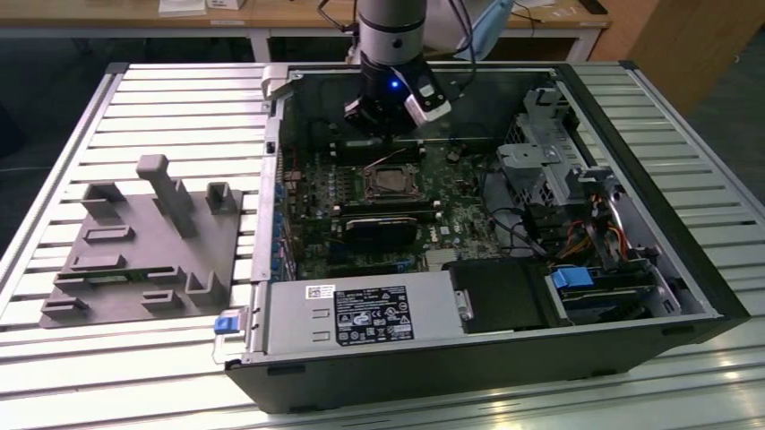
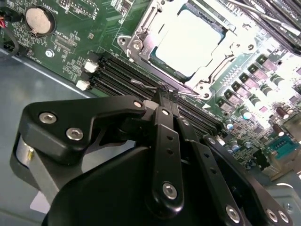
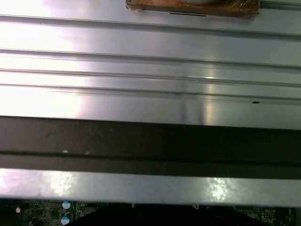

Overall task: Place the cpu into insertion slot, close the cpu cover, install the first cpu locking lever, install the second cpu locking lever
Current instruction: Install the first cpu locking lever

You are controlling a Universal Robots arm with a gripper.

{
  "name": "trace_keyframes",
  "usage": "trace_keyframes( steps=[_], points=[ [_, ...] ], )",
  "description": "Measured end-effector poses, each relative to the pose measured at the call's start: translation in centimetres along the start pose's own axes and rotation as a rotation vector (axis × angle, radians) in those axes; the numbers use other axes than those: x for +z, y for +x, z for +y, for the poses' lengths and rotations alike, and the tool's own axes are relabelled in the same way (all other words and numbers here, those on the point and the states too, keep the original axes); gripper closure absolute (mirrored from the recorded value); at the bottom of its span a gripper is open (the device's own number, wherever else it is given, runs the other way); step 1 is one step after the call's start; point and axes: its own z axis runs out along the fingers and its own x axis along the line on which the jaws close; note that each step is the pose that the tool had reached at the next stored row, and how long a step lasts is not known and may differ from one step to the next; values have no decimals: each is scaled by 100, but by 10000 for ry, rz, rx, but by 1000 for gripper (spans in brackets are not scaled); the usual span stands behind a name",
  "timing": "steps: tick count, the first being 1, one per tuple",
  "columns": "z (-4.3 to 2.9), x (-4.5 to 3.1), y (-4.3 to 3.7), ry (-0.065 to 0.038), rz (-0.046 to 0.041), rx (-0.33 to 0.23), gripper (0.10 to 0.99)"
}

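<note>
In the second wrist view the cpu [image 2: 190, 40] lies pale and square in the insertion slot [image 2: 205, 87]. The silver cpu cover [image 2: 143, 44] lies flat around the cpu, framing it. My gripper [image 2: 164, 92] is shut, its black fingers [image 2: 167, 141] pressed together. Their tips sit at the slot's near edge, right by the hooked end of a thin wire locking lever [image 2: 143, 83]. I cannot tell whether they touch it. In the exterior view the gripper [image 1: 385, 125] hangs inside the open computer case, just behind the slot [image 1: 389, 184].
Black memory slots [image 2: 117, 75] run beside the socket, with a coin battery [image 2: 38, 20] further off. The case holds a power supply [image 1: 347, 313], a drive cage [image 1: 538, 166] and cables. A grey fixture [image 1: 138, 242] stands on the slatted table [image 1: 179, 98] at the exterior view's left.
</note>
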Motion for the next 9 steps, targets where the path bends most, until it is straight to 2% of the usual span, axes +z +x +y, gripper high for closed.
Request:
trace_keyframes(
  steps=[9],
  points=[
    [-4,39,-89,-1,0,0,980]
  ],
)
